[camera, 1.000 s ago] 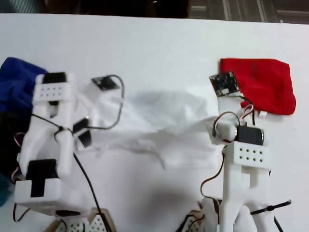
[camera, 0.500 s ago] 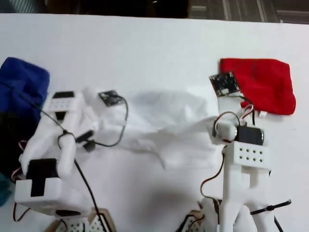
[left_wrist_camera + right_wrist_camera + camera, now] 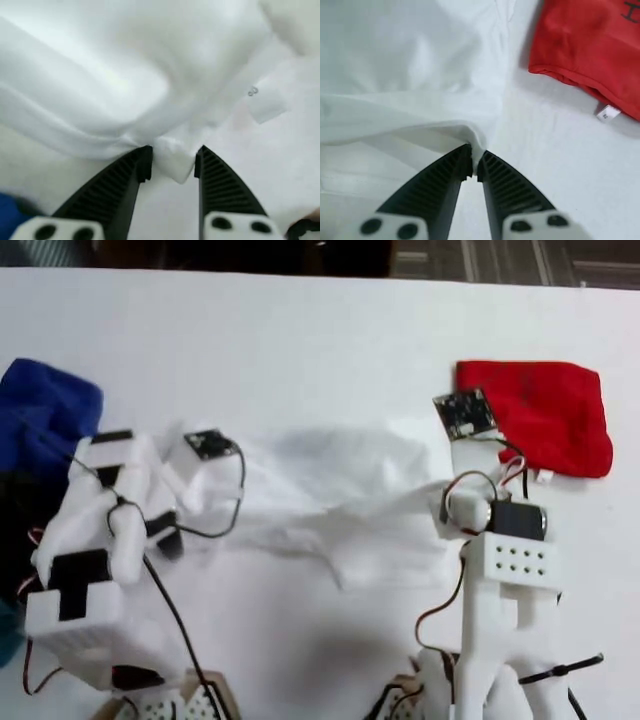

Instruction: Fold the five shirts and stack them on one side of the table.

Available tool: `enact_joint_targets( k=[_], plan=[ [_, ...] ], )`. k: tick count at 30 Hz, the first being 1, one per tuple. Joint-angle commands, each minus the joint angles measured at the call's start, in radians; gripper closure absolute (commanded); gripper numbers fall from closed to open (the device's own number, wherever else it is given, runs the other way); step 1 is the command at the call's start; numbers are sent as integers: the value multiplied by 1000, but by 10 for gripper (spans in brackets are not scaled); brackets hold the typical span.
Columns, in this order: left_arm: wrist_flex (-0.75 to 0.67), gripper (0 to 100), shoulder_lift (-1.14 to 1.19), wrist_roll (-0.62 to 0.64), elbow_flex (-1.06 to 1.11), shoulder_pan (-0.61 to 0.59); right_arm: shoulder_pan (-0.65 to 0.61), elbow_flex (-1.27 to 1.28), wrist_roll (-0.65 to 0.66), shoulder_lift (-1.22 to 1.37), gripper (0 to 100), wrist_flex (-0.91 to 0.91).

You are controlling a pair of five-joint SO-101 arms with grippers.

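Red shirt (image 3: 545, 420), blue shirt (image 3: 45, 405) flank wht shirt (image 3: 330, 480).

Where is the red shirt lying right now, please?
In the high view, the red shirt lies folded on the right side, close beside the white shirt.

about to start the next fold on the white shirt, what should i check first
1. Right gripper pinches the white shirt at its edge: ok.
2. Left gripper has a fold of that shirt between its fingers: ok.
3. Shirt lies flat between the arms: not ok, wrinkled and bunched.
4. Red shirt folded and apart from the white one: ok.
5. Blue shirt folded: cannot tell, partly behind an arm.
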Motion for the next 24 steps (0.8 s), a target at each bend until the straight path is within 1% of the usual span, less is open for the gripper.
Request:
enact_joint_targets(
  k=[1,3,4,6,7,8,10,16,19,22,24],
  plan=[
    [-11,831,21,-2,-36,9,12,-11,5,-28,978,-8],
    [-11,837,20,-2,-39,11,12,-11,5,-28,978,-8],
    [-9,861,20,-2,-41,11,12,-11,5,-28,978,-8],
    [-9,961,17,-2,-39,11,12,-11,5,-28,978,-8],
    [-9,989,14,-2,-36,9,12,-11,5,-28,978,-8],
    [-3,963,14,-2,-36,8,12,-11,5,-28,978,-10],
    [26,976,12,-3,-42,9,12,-9,2,-28,978,-12],
    [115,973,-35,-3,-87,12,7,-8,-2,-27,978,-21],
    [209,973,-118,6,-137,26,10,-11,-3,-27,978,-84],
    [301,973,-242,61,-222,55,5,-51,-3,-27,978,-160],
    [336,973,-328,97,-283,72,5,-110,-3,-27,978,-182]
  ],
)
